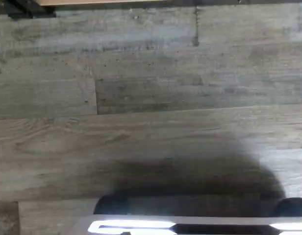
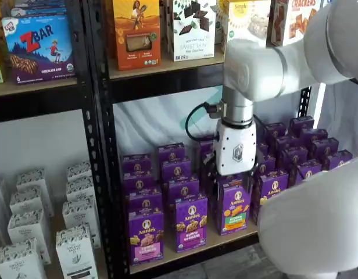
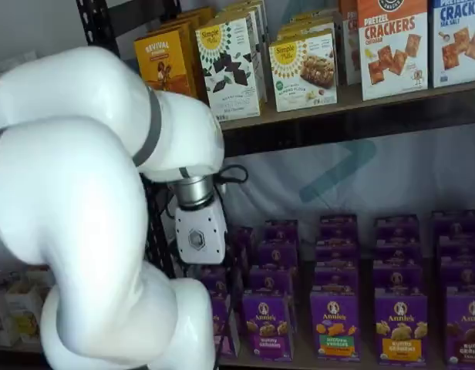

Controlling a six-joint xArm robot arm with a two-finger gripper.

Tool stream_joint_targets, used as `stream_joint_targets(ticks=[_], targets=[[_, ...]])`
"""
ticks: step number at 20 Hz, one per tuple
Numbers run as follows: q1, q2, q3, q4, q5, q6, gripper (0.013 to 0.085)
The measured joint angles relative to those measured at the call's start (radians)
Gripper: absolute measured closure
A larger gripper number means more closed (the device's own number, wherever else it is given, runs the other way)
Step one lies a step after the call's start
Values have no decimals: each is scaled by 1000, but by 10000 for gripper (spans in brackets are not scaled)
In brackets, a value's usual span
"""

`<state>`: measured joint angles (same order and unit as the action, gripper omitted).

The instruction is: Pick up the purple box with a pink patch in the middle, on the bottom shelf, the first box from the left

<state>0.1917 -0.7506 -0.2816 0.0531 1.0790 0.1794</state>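
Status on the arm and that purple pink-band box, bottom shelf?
White-bodied gripper hangs before the purple rows, fingers open. Upright purple Annie's carton with pink label band untouched on the light-brown wooden bottom shelf. Nothing blocks its front.

Upper shelf cartons — Zbar box (image 2: 38, 47), pretzel crackers box (image 3: 391, 48) — white cartons (image 2: 74, 247) lower left.

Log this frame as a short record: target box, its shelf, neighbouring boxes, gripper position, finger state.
target: purple box with pink band, upright, front of its row
shelf: bottom shelf, wooden board
neighbours: purple-band Annie's carton beside it, then orange-green-patch carton
gripper: gripper hangs in front of the purple rows, apart from the target
fingers: black, open
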Motion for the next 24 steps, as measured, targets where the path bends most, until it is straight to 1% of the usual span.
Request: stream_joint_targets(ticks=[3, 7, 11, 15, 18, 22, 24], targets=[[1, 31, 19, 15, -49, -9, 130], [10, 88, 33, 20, -126, -8, 130], [23, 168, 22, 34, -197, -9, 130], [36, 284, -13, 54, -281, -16, 130], [42, 389, -58, 83, -338, -36, 130], [48, 510, -119, 92, -394, -41, 130], [53, 568, -151, 87, -425, -37, 130]])
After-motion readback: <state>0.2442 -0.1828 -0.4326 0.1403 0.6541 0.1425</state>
